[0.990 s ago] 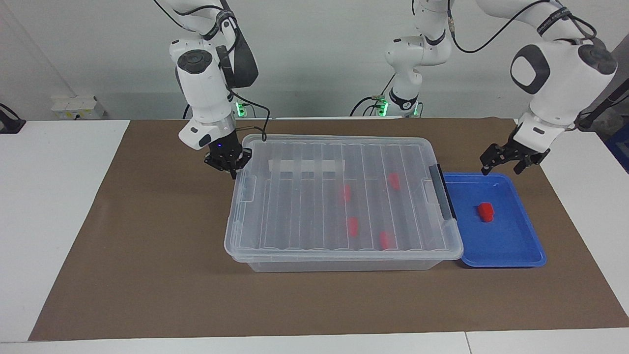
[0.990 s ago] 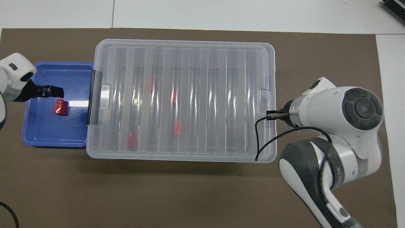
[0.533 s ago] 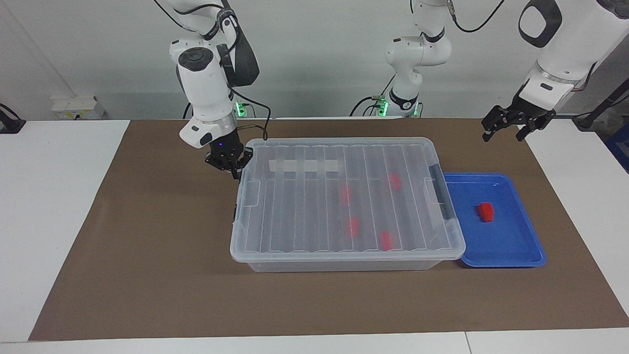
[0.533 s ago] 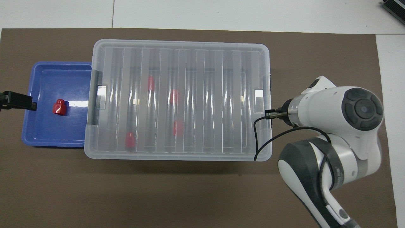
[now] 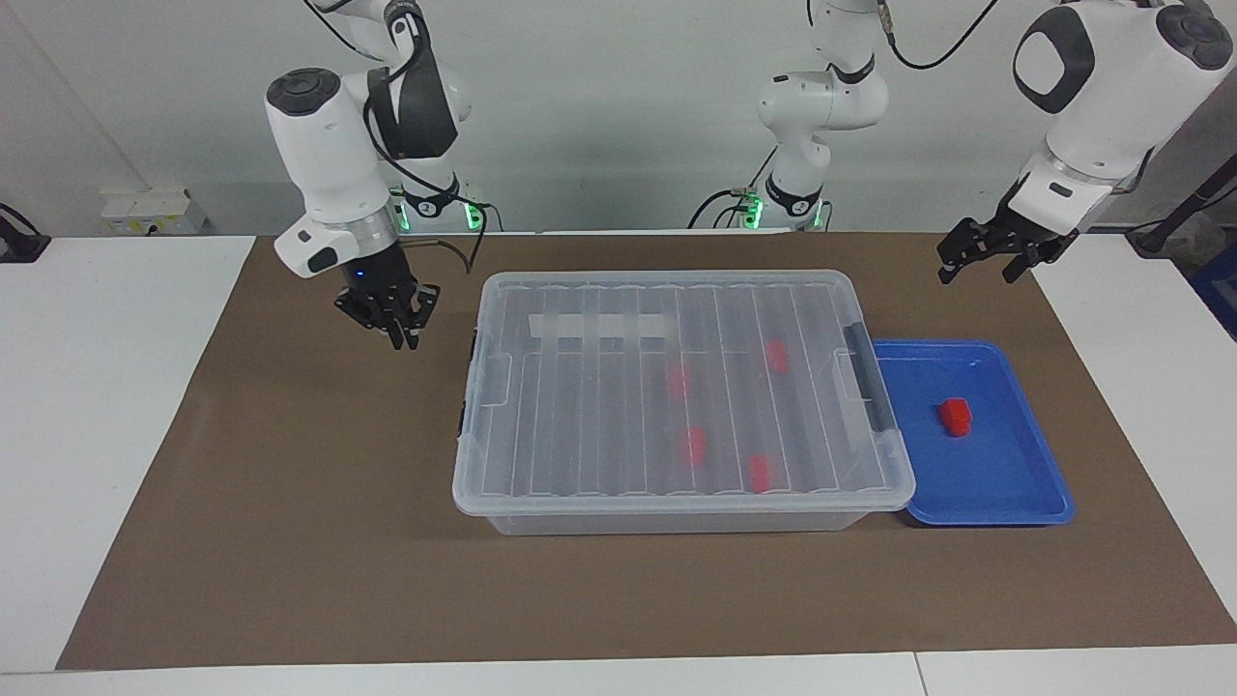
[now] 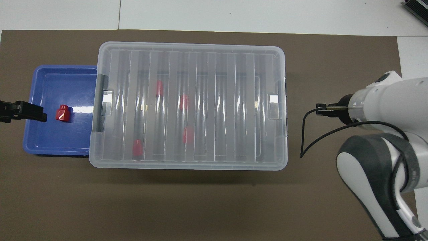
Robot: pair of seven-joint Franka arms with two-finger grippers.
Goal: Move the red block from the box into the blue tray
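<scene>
One red block (image 5: pixel 956 416) (image 6: pixel 62 113) lies in the blue tray (image 5: pixel 1010 474) (image 6: pixel 53 140). Beside the tray stands the clear box (image 5: pixel 599 425) (image 6: pixel 220 100), its ribbed lid flat on it and its dark grey clip handle (image 5: pixel 865 379) (image 6: pixel 101 103) facing the tray. Through the lid I see several more red blocks (image 5: pixel 692 447) (image 6: pixel 188 135). My left gripper (image 5: pixel 976 275) (image 6: pixel 42 116) hangs open and empty, high over the tray's outer rim. My right gripper (image 5: pixel 401 338) hangs low over the mat, beside the box's end toward the right arm, holding nothing; in the overhead view its fingers are visible.
A brown mat (image 5: pixel 290 541) (image 6: pixel 200 207) covers the white table (image 5: pixel 97 406). My left arm's base (image 5: pixel 802 155) stands at the robots' edge. A black cable (image 6: pixel 309 134) loops from the right wrist. A white socket strip (image 5: pixel 145 208) sits by the wall.
The lid has settled square on the box. My right gripper has drawn away from the box's end toward the right arm's side. My left gripper has risen from just above the tray.
</scene>
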